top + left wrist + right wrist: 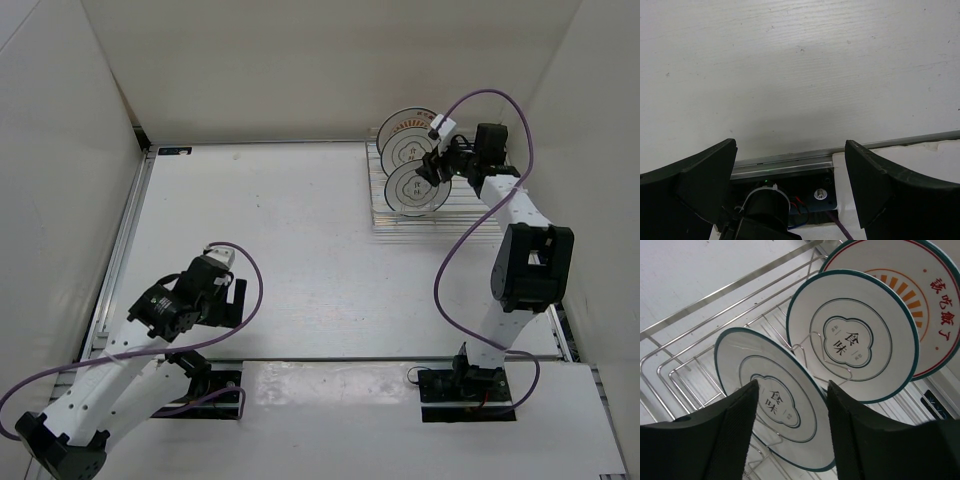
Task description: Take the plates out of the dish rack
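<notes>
The dish rack (385,217) stands at the back right of the table, and its silver wires (690,357) show in the right wrist view. Three white plates stand upright in it. The front plate (410,191) (747,362) and the middle plate (408,150) (855,335) have dark rims. The back plate (398,122) (932,295) has an orange sunburst. My right gripper (436,166) (793,385) is open, its fingers either side of the front plate's top rim. My left gripper (233,300) (790,152) is open and empty, low over the table at the front left.
White walls enclose the table on three sides. A metal rail (790,162) runs along the near edge by the left arm's base (200,385). The right arm's purple cable (450,270) loops beside the rack.
</notes>
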`<state>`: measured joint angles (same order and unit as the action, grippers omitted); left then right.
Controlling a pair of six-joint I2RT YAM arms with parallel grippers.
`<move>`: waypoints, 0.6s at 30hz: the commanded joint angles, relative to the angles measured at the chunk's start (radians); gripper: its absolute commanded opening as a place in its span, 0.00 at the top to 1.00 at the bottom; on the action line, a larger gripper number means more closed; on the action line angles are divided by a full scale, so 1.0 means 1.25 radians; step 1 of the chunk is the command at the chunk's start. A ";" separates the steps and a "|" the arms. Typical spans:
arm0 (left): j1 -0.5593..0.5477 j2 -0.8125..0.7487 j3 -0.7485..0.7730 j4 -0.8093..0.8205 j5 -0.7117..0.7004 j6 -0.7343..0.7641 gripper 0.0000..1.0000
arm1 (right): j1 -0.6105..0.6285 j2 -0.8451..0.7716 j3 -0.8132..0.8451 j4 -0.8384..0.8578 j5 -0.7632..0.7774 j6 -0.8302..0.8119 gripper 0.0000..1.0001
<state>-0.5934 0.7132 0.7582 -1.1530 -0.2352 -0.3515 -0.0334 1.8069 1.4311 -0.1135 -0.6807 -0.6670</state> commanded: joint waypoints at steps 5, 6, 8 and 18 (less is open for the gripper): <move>0.000 -0.044 -0.016 0.062 -0.019 0.004 0.00 | -0.006 0.027 0.031 -0.014 0.022 -0.017 0.57; -0.001 -0.044 -0.008 0.074 -0.027 0.004 0.00 | -0.005 0.027 0.034 -0.012 0.027 -0.011 0.61; 0.002 -0.025 0.053 0.087 -0.025 0.005 0.00 | -0.005 0.030 0.038 0.000 0.055 -0.005 0.65; 0.002 0.157 0.291 0.105 -0.065 0.044 0.00 | -0.002 0.036 0.038 0.047 0.099 0.040 0.79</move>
<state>-0.5930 0.8936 1.0847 -1.0363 -0.2798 -0.3046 -0.0391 1.8297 1.4509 -0.0662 -0.5747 -0.6453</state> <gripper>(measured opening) 0.999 0.217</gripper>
